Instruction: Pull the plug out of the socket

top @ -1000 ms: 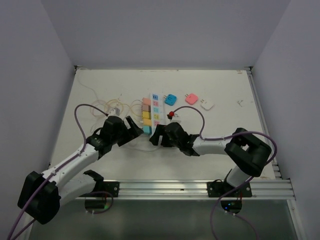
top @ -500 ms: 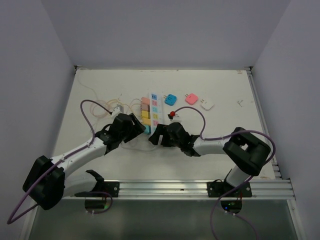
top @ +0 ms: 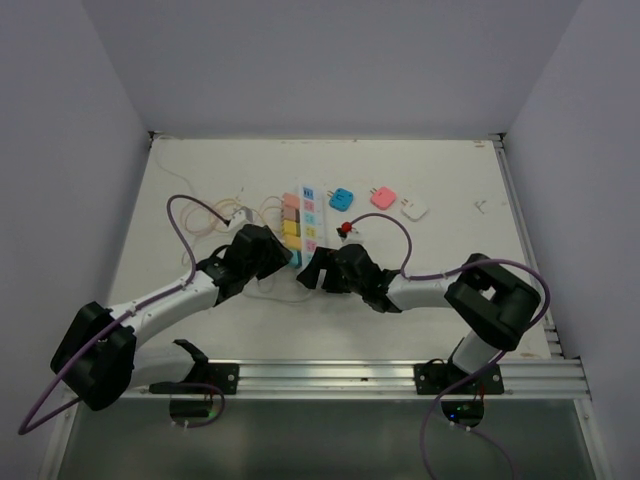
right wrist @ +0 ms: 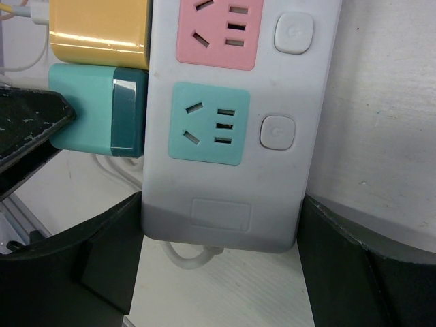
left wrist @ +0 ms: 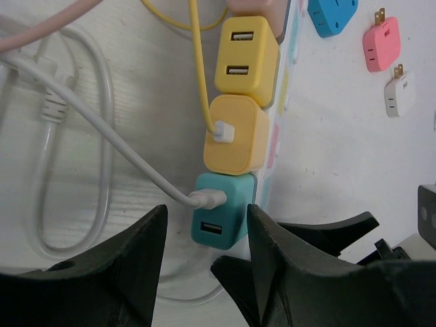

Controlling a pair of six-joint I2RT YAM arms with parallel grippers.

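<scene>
The socket (top: 310, 222) is a long white strip with pastel outlet faces, and a row of plugs sticks out of its left side. The nearest one is a teal plug (left wrist: 225, 204) with a white cable in it. My left gripper (left wrist: 206, 218) straddles this teal plug (top: 295, 259). Its right finger touches the plug's side, while a gap shows at the left finger. My right gripper (right wrist: 219, 204) is shut on the socket (right wrist: 231, 170), with a finger against each long side of its near end. The teal plug (right wrist: 95, 109) shows there too.
Two yellow plugs (left wrist: 237, 133) and a pink one sit further along the strip. Loose blue (top: 342, 198), pink (top: 383, 197) and white (top: 414, 209) plugs lie to the right. Coiled cables (top: 215, 212) lie to the left of the strip.
My left arm has swung right to the strip's near end and its jaws have narrowed around the teal plug. The right gripper has stayed on the socket.
</scene>
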